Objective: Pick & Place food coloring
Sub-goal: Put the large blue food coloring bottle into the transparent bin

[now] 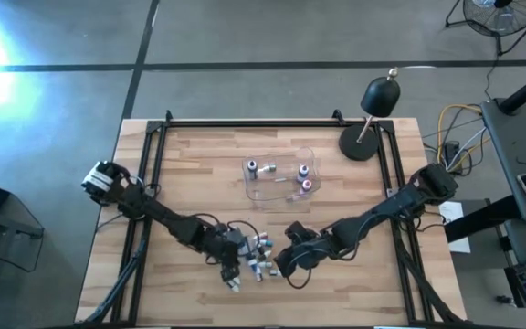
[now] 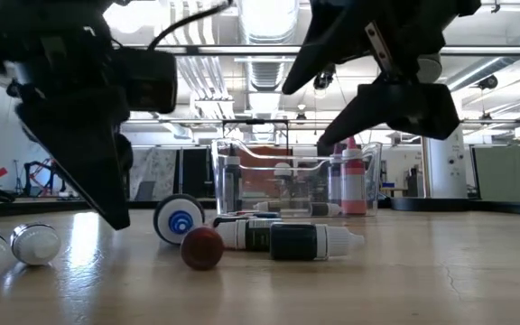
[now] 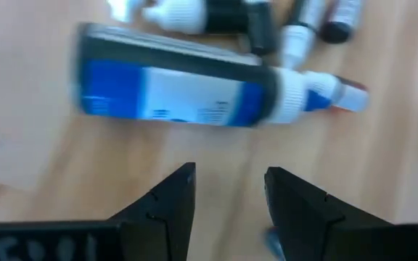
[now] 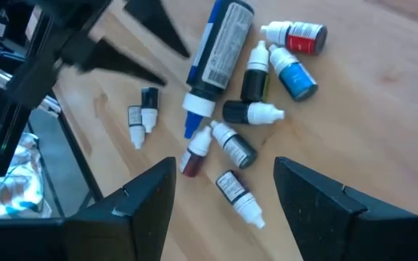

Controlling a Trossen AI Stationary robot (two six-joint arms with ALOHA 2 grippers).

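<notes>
Pale butcher-block wooden counter [image 1: 190, 174], smooth, black-framed. Near its front edge, a loose cluster of small plastic dropper bottles of food coloring [image 4: 247, 109] lying on their sides: nine counted in the right wrist view, bodies dark, blue, red, caps mostly white. Three more stand inside the clear rectangular plastic tub [image 1: 281, 194] mid-counter. Left gripper [image 1: 233, 267], jaws spread and empty, beside the cluster. Right gripper [image 1: 286, 263], jaws spread, empty, opposite.
</notes>
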